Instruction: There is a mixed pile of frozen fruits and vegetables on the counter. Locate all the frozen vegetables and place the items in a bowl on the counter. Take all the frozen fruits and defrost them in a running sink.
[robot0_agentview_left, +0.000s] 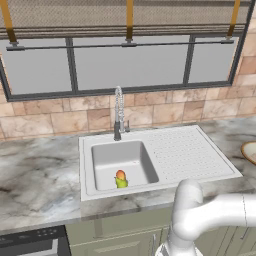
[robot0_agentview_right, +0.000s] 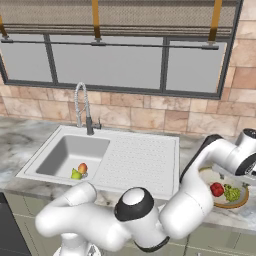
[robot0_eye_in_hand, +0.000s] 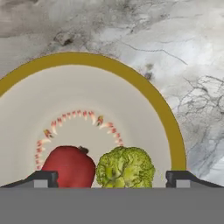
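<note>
Marble-veined grey-and-white tabletop (robot0_agentview_left: 40, 175) runs along a tan tile wall under a wide window. White-grey sink (robot0_agentview_left: 150, 165) is set into it, with a ribbed drainboard (robot0_agentview_left: 187, 152) to the right of the basin and a chrome spring-coil faucet (robot0_agentview_left: 118, 112) at the back edge.

Fruits: yellow-green fruit (robot0_agentview_left: 121, 183) and orange-red fruit (robot0_agentview_left: 120, 174) lie together in the basin, touching, near its front wall. Same pair seen from the right base view, green one (robot0_agentview_right: 75, 174) just beside the orange one (robot0_agentview_right: 83, 168). Whether water is running cannot be told.

Bowl (robot0_eye_in_hand: 166, 118): off-white with a mustard-gold rim, standing on the tabletop well to the right of the sink; also seen in the right base view (robot0_agentview_right: 240, 202), and its edge shows in the left base view (robot0_agentview_left: 250, 152). Inside it, red piece (robot0_eye_in_hand: 69, 167) and green broccoli (robot0_eye_in_hand: 125, 167) lie side by side, touching. A ring of small red-and-white marks decorates the bowl floor.

Claw (robot0_eye_in_hand: 113, 179): jaws spread wide, one tip on each side of the two vegetables, holding nothing. Hand sits above the bowl, arm extended to the right.
</note>
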